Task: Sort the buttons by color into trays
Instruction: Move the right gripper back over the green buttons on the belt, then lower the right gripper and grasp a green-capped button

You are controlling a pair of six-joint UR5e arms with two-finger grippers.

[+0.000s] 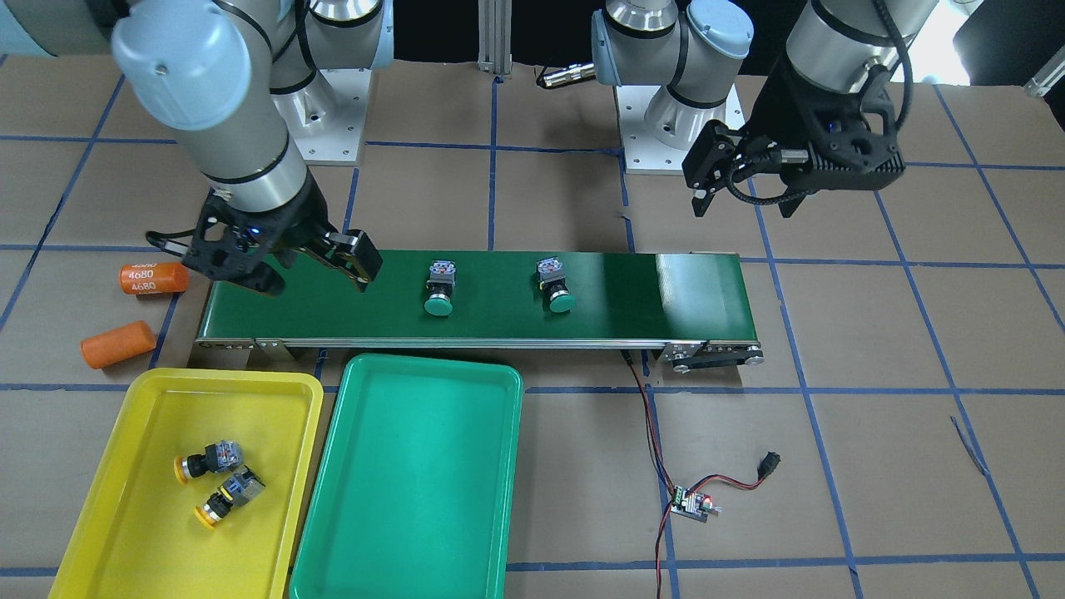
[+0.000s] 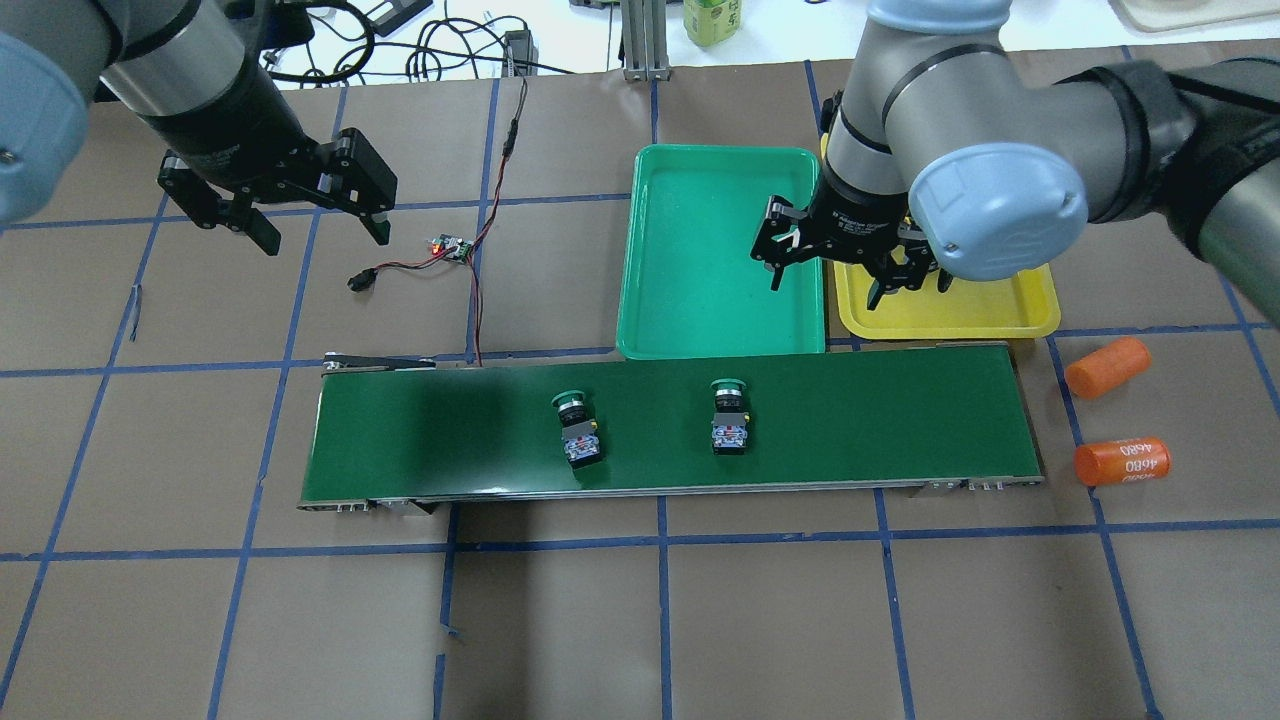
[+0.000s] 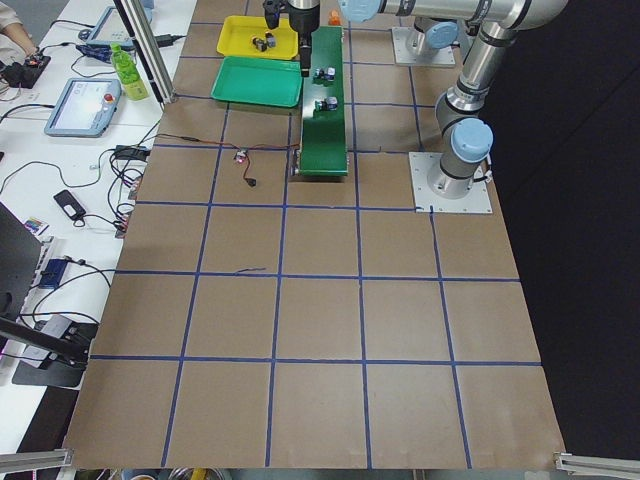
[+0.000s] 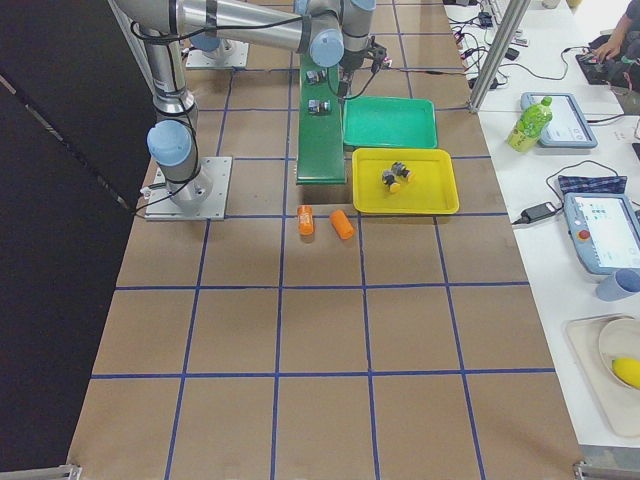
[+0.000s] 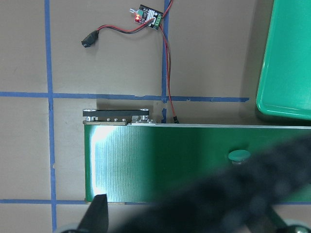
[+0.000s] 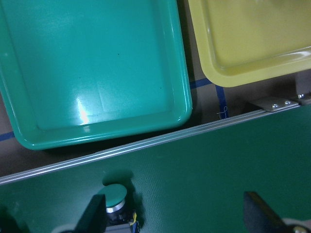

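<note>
Note that the right end effector (image 1: 316,283) hangs over the conveyor belt (image 1: 632,287) at the end nearest the yellow tray (image 1: 225,378), fingers spread wide and holding nothing. The left end effector (image 2: 325,238) is likewise wide and unloaded high above the other end of the belt. You will find one green-capped push-button (image 1: 439,291) and a second green-capped push-button (image 1: 556,287) lying apart on the belt, caps toward the green tray (image 1: 433,362); both yellow-capped push-buttons (image 1: 208,460) (image 1: 229,495) lie side by side inside the yellow tray.
</note>
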